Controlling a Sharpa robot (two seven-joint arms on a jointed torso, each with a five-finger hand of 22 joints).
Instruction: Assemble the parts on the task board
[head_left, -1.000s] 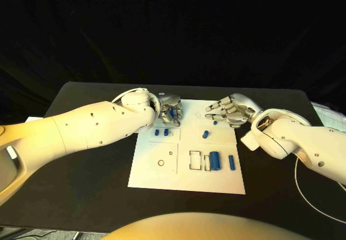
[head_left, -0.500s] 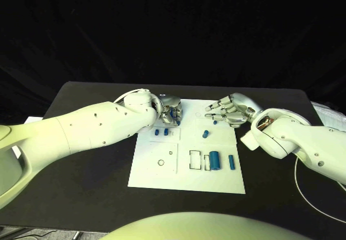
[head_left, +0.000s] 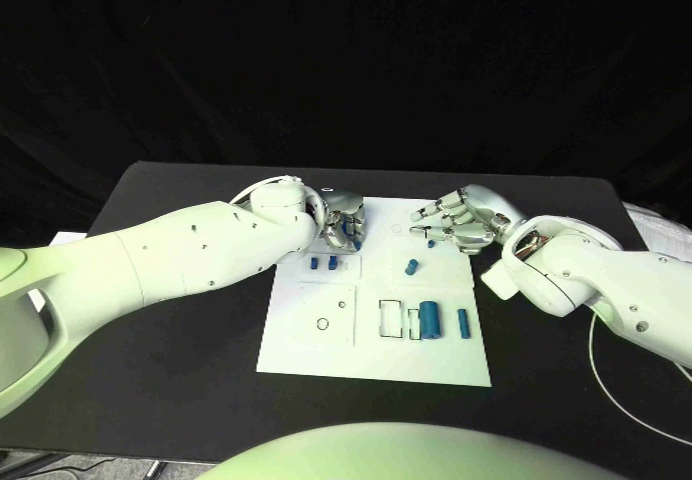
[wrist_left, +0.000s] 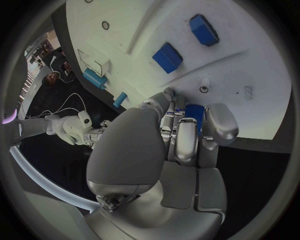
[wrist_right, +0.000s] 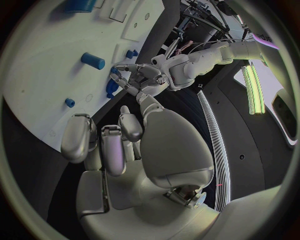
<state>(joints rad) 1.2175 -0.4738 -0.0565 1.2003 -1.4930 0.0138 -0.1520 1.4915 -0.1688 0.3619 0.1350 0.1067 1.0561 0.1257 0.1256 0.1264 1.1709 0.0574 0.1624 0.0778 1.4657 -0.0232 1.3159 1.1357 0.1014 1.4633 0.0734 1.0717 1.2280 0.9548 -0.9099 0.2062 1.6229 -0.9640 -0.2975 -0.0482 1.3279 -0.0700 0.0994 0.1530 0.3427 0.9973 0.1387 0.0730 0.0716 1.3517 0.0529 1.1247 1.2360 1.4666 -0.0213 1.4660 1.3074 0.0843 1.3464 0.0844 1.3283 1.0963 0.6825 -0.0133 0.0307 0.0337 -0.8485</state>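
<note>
The white task board (head_left: 378, 350) lies in the middle of the black table. My left hand (head_left: 340, 220) hovers over its far left corner, fingers curled round a small blue part (wrist_left: 195, 116); the right wrist view shows that hand (wrist_right: 139, 76) with the blue part (wrist_right: 111, 88) in its fingertips. My right hand (head_left: 456, 226) hangs over the far right corner, fingers loosely apart and holding nothing. Two small blue blocks (head_left: 323, 264) sit just in front of the left hand. A short blue peg (head_left: 413, 267) lies mid-board. A thick blue cylinder (head_left: 430, 320) and a slim one (head_left: 462, 322) lie nearer me.
Empty outlined slots (head_left: 389, 318) show just right of the board's near middle, and a small ring mark (head_left: 320, 324) on its near left. A white cable (head_left: 613, 385) loops over the table at the right. Bare black table (head_left: 173, 330) surrounds the board.
</note>
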